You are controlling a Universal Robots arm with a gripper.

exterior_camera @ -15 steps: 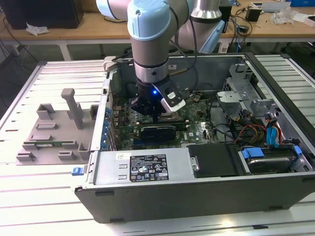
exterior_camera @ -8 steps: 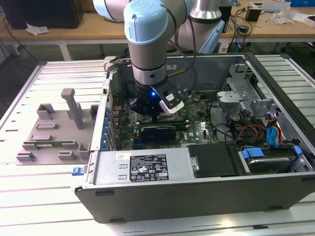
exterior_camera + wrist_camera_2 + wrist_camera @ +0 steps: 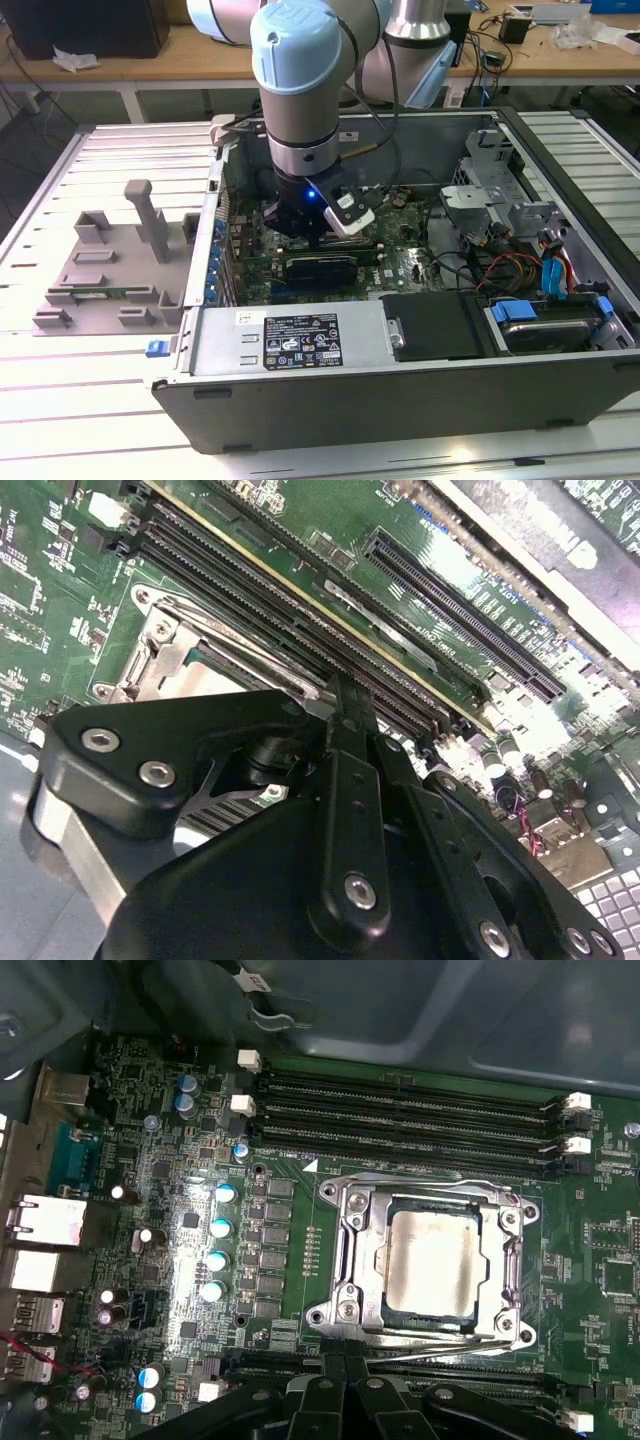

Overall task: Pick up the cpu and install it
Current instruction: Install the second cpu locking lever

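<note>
You have the arm reaching down into the open computer case (image 3: 560, 150), with the gripper (image 3: 305, 235) low over the motherboard (image 3: 400, 262) in the exterior view. The cpu (image 3: 433, 1262) lies flat inside the metal frame of the socket (image 3: 352, 1260) in the first wrist view, its silver top facing up and its edges looking parallel to the frame. In both wrist views the gripper's black linkage sits just beside the socket; the jaws are together, and nothing shows between them. Judging from this, the main risk is a chip that is not fully seated: any sideways nudge from the linkage, so near the frame, could skew it and bend contacts underneath. A second risk is the linkage catching the memory slots (image 3: 400, 1100) that run alongside the socket. The first wrist view gives you the cpu's top and all 4 sides of the frame; the second wrist view (image 3: 170, 650) shows just 1 corner of the frame past the linkage. The exterior view places the arm within the case, beside the grey fixture (image 3: 110, 265) on the table (image 3: 60, 400).
</note>
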